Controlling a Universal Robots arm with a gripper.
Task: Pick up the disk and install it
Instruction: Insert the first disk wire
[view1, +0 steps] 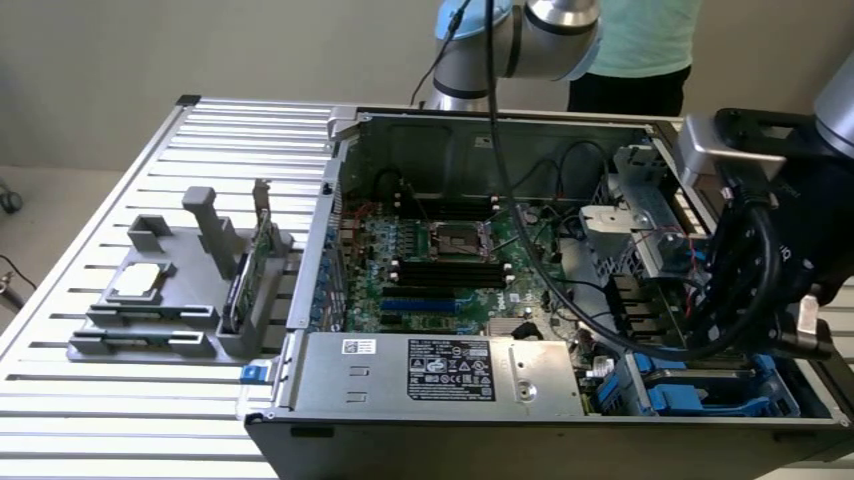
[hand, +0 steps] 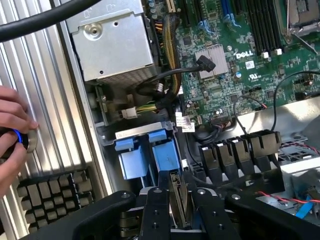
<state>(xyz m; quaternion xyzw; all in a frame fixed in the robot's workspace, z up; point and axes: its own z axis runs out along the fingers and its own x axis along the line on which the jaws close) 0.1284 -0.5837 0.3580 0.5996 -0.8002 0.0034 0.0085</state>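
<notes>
The disk (hand: 176, 189) shows edge-on as a thin grey metal slab with a connector strip, standing upright between my two black fingers (hand: 156, 210). My gripper (hand: 178, 199) is shut on it. Just past it sit blue plastic pieces (hand: 146, 156) at the mouth of the drive bay; whether they are the disk's rails or the bay's I cannot tell. In the exterior view the gripper (view1: 754, 310) hangs low over the drive bay (view1: 701, 390) in the open computer case's near corner on the exterior view's right, and the disk is hidden behind it.
The silver power supply box (view1: 441, 370) lies beside the bay, with the green motherboard (view1: 441, 255) and loose black cables (view1: 587, 300) behind. A grey fixture (view1: 174, 300) holds a small silver square (view1: 140, 283). A hand (hand: 12, 132) rests on the slatted table (hand: 55, 100). A person (view1: 641, 50) stands behind.
</notes>
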